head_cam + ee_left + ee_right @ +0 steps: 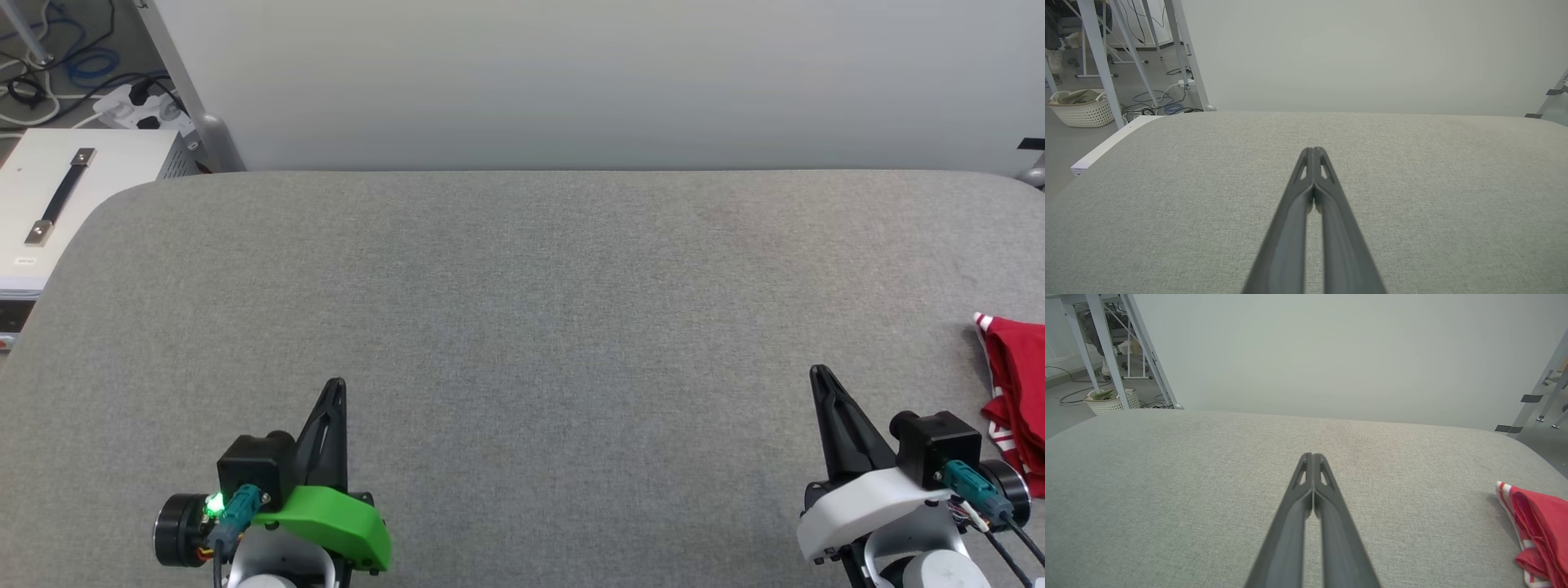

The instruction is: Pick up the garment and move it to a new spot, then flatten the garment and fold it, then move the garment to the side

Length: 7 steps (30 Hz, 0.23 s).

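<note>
The garment [1016, 392] is a red shirt with red-white striped trim, lying bunched at the right edge of the grey padded table [522, 310]; part of it runs out of the picture. In the right wrist view the garment [1537, 528] lies at the lower right, beside the fingers. My right gripper [819, 374] is shut and empty, a short way left of the garment. My left gripper [336, 384] is shut and empty at the lower left, far from it. Both pairs of fingers [1313, 153] [1311, 457] are pressed together above bare cloth.
A pale wall [604, 82] stands behind the table's far edge. A white case with a black handle [65, 196] sits off the table's left corner, with cables and a power strip [131, 106] on the floor. A white basket [1081, 108] stands on the floor at the left.
</note>
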Tool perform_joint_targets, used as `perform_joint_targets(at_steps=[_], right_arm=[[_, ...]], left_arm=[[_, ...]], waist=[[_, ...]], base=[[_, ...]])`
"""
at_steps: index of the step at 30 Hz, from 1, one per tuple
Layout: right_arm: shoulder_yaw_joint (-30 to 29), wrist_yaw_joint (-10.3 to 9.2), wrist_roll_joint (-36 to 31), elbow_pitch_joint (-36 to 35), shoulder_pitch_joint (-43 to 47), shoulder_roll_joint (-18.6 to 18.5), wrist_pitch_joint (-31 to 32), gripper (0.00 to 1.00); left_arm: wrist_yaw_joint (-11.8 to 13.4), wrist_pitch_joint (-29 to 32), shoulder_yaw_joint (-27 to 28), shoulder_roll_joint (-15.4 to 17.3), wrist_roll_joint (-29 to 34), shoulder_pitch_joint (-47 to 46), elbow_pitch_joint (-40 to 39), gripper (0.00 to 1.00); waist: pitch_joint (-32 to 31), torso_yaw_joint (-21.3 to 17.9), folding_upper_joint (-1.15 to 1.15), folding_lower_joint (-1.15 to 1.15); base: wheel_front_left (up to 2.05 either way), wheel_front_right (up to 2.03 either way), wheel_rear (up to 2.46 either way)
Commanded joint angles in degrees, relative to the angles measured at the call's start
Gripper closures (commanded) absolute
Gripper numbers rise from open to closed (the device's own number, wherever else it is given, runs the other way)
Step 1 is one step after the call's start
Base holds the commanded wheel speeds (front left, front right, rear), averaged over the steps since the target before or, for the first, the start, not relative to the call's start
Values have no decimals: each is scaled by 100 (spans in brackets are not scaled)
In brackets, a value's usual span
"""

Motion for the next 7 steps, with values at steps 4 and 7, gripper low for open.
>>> perform_joint_targets(at_steps=[4, 7], right_arm=[[-32, -4, -105, -75, 38, 38, 99, 100], [-40, -4, -134, -93, 40, 46, 134, 100]], left_arm=[[68, 88, 46, -20, 128, -66, -62, 100], [85, 123, 59, -21, 161, -68, -78, 100]], waist=[[-12, -23, 0, 0], [-18, -34, 0, 0]], base=[[0, 0, 0], [0, 0, 0]])
